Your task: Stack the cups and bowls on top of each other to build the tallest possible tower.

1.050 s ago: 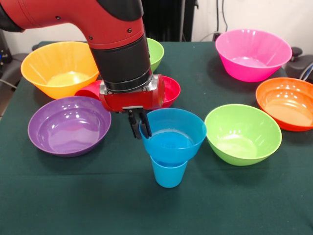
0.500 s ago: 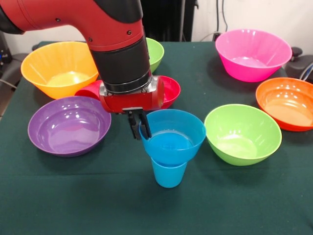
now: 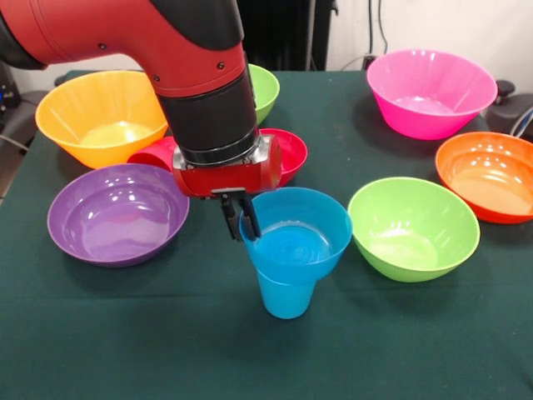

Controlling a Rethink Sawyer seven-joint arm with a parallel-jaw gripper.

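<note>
Green tablecloth (image 3: pixel 166 333); gripper (image 3: pixel 240 221) pinches small blue bowl's (image 3: pixel 296 237) rim atop sky-blue cup (image 3: pixel 286 298).

Front view, close across table (image 3: pixel 100 350)

So the gripper (image 3: pixel 242 223) has dropped a touch lower and slid a bit right, taking the blue bowl (image 3: pixel 296 233) with it by the rim. The bowl now sits deeper on the blue cup (image 3: pixel 286 298), so less of the cup shows under it than a second ago.
</note>
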